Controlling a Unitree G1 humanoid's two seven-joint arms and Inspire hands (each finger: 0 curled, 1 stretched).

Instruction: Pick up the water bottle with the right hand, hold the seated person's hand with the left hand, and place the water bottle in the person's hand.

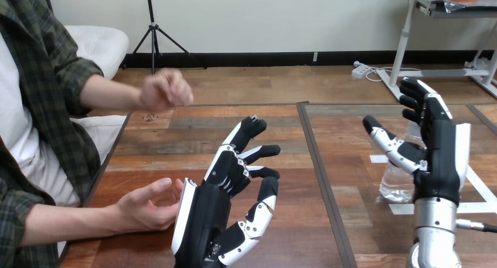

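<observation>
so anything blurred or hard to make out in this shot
Head view: the person's raised hand is smeared by motion; the clear water bottle is see-through and partly hidden behind the right hand; no strong glare on the table.

Bright, even indoor light

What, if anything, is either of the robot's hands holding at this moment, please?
Nothing. The right hand is open beside the water bottle; the left hand is open beside the person's lower hand.
</observation>
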